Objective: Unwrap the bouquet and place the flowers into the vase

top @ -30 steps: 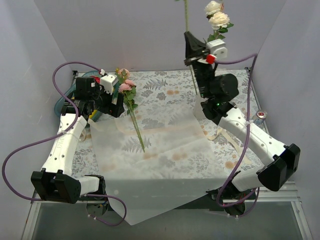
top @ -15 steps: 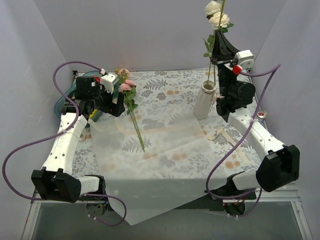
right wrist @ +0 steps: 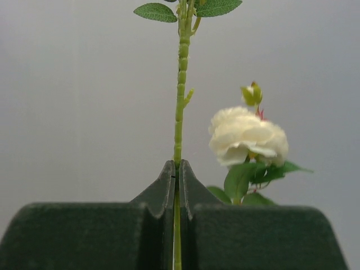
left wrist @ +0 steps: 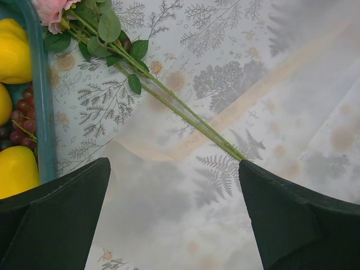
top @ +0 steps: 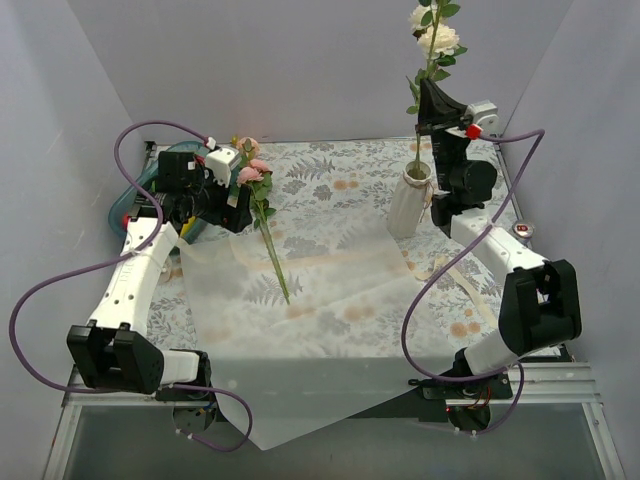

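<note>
My right gripper (top: 427, 97) is shut on the green stem (right wrist: 180, 101) of a flower, held upright. The stem's lower end reaches into the mouth of the white ribbed vase (top: 408, 205). In the right wrist view the jaws (right wrist: 177, 169) pinch the stem, with a cream bloom (right wrist: 247, 135) to the right. Pink roses (top: 251, 170) lie on the cloth, their stems (left wrist: 185, 112) running onto the opened white paper (top: 320, 300). My left gripper (top: 236, 212) hovers open over the paper (left wrist: 174, 214), nothing between its fingers.
A blue tray (left wrist: 40, 95) of yellow fruit and grapes sits left of the pink roses. A cream ribbon (top: 452, 278) trails on the cloth right of the paper. A small silver can (top: 521, 231) stands at the right edge. Grey walls enclose the table.
My right arm has swung the flower to the right and brought its stem down into the vase. The left arm has barely shifted.
</note>
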Motion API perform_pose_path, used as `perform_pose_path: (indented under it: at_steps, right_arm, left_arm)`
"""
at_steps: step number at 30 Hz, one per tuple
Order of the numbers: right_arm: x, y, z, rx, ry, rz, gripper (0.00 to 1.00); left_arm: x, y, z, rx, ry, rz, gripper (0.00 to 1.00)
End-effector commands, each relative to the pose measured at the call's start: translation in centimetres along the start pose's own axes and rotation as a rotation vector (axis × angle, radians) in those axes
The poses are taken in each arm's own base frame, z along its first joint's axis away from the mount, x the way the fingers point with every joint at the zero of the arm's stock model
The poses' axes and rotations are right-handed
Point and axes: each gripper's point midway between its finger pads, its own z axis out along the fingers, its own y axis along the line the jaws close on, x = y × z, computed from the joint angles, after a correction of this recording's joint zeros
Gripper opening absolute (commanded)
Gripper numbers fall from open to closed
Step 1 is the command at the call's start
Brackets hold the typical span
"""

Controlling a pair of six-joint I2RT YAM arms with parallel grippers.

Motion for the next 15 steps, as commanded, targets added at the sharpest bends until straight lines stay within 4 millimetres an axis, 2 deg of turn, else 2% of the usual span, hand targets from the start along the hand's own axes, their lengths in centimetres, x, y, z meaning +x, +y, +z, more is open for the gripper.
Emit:
perform_pose_path:
  at_steps: [1, 8, 13, 14, 15]
  right_arm:
    - [-7.5, 0.6, -0.4, -0.036, -0.326, 0.030, 0.01]
    - [-6.2, 0.4, -0.9, -0.046, -0.320, 0.041, 0.01]
    - [-5.9, -0.1, -2.2, -0.015, -0.301, 0.032, 0.02]
    - [-5.2, -0.4, -2.8, -0.001, -0.277, 0.032, 0.08]
    - [-5.6, -0.5, -3.1, 0.010, -0.274, 0.023, 0.13]
  left_arm:
    - [-1.4, 0.2, -0.4, 0.003, -0.030, 0.017, 0.98]
    - [-1.3, 0.4, -0.1, 0.002, -0.014, 0.012, 0.98]
    - [-1.2, 0.4, 0.0, 0.002, -0.010, 0.011, 0.98]
    - [-1.2, 0.4, 0.0, 0.000, -0.009, 0.011, 0.98]
    - [-1.2, 0.5, 0.0, 0.001, -0.008, 0.010, 0.98]
